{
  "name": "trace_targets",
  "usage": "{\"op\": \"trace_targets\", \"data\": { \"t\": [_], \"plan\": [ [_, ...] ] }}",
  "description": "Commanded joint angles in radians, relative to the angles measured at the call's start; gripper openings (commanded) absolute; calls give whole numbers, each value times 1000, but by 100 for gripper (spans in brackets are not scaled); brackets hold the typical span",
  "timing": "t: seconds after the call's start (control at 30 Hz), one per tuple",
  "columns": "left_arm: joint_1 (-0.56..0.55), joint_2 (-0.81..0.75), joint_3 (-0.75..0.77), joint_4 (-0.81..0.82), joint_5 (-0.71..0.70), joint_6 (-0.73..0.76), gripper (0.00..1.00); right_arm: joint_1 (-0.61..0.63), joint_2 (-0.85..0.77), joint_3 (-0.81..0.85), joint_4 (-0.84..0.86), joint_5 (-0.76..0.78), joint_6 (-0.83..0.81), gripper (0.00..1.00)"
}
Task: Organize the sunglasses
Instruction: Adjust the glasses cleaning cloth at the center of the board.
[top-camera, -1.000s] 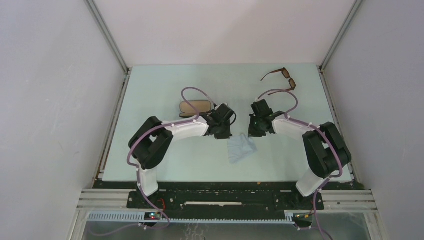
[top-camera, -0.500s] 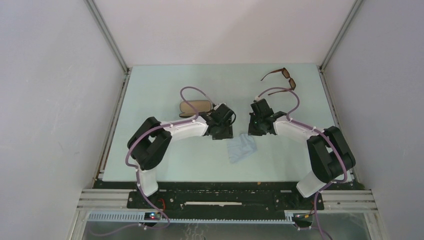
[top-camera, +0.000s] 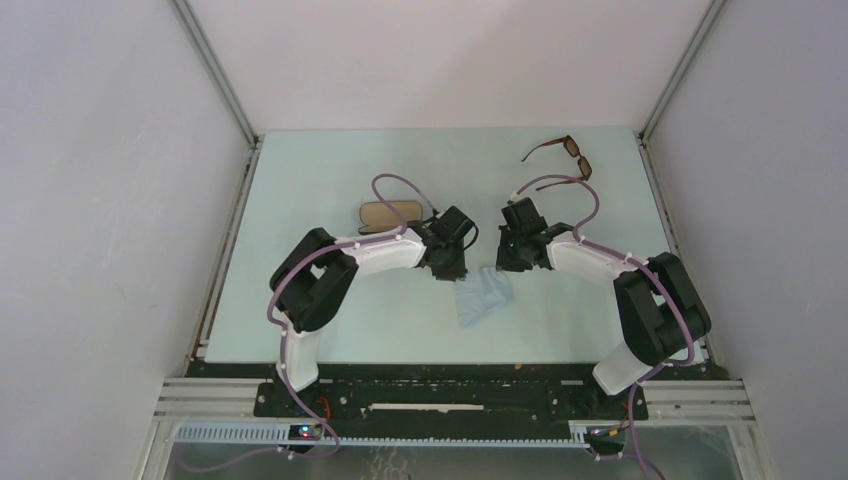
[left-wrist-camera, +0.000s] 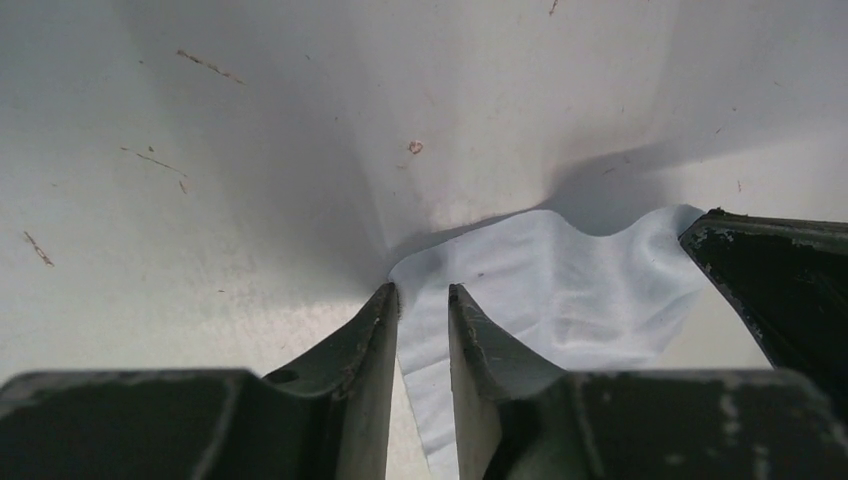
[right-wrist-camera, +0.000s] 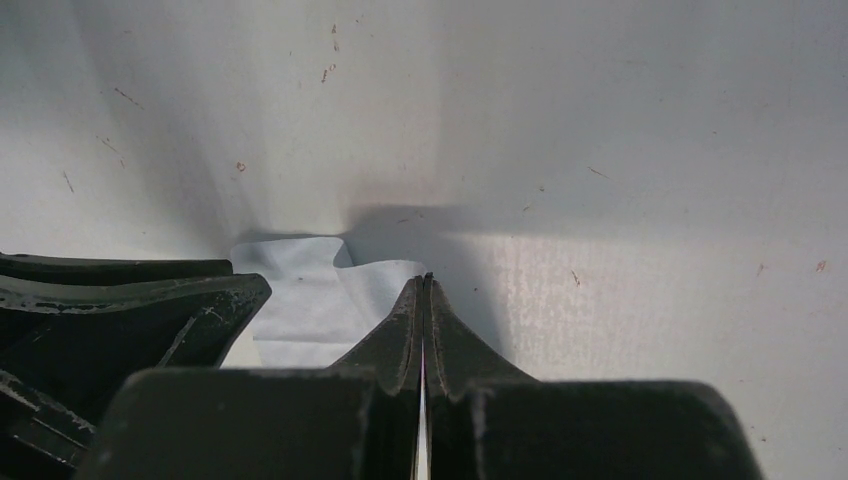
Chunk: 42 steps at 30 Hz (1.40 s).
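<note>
The brown-framed sunglasses (top-camera: 565, 158) lie unfolded at the table's back right, away from both arms. Both grippers are down at a pale blue cloth (top-camera: 485, 295) near the middle. My left gripper (top-camera: 452, 268) stands narrowly open, and the cloth's far-left corner (left-wrist-camera: 430, 275) lies in the gap between its fingertips (left-wrist-camera: 455, 300). My right gripper (right-wrist-camera: 427, 282) is shut, with the cloth's far-right corner (right-wrist-camera: 385, 275) running into its closed tips. That corner looks slightly lifted in the left wrist view. Each wrist view also shows the other gripper's dark finger at its edge.
An oblong black case with tan lining (top-camera: 390, 214) lies open just behind my left gripper. White enclosure walls and metal rails (top-camera: 225, 250) border the table on three sides.
My left arm's elbow has shifted right and the gripper has barely moved. The cloth's far edge has stayed about where it was. The right arm has barely moved.
</note>
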<state>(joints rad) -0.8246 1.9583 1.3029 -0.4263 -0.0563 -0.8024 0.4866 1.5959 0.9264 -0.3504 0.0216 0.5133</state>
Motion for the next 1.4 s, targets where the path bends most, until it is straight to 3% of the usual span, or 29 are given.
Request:
{"op": "trace_targets", "data": {
  "t": [0.0,0.13,0.23,0.8,0.9,1.07,1.2,1.37],
  "plan": [
    [-6,14,26,-22,23,12,29,0,-16,3,7,7,4,0],
    [-5,13,26,-19,18,9,17,-4,-15,3,4,8,4,0],
    [-5,3,34,-24,9,15,1,-5,-30,3,-1,10,3,0],
    [-5,-373,-10,13,154,112,0,15,-432,3,-157,-24,-35,0],
    [-11,-438,-42,19,218,133,0,69,-512,7,-218,41,-51,0],
    [-63,-562,-138,9,202,164,0,201,-624,-3,-342,139,-32,0],
    [-105,-650,-253,37,266,165,0,327,-710,-19,-433,194,50,0],
    [-122,-728,-353,45,227,97,0,359,-766,-90,-416,183,115,0]
  ]
}}
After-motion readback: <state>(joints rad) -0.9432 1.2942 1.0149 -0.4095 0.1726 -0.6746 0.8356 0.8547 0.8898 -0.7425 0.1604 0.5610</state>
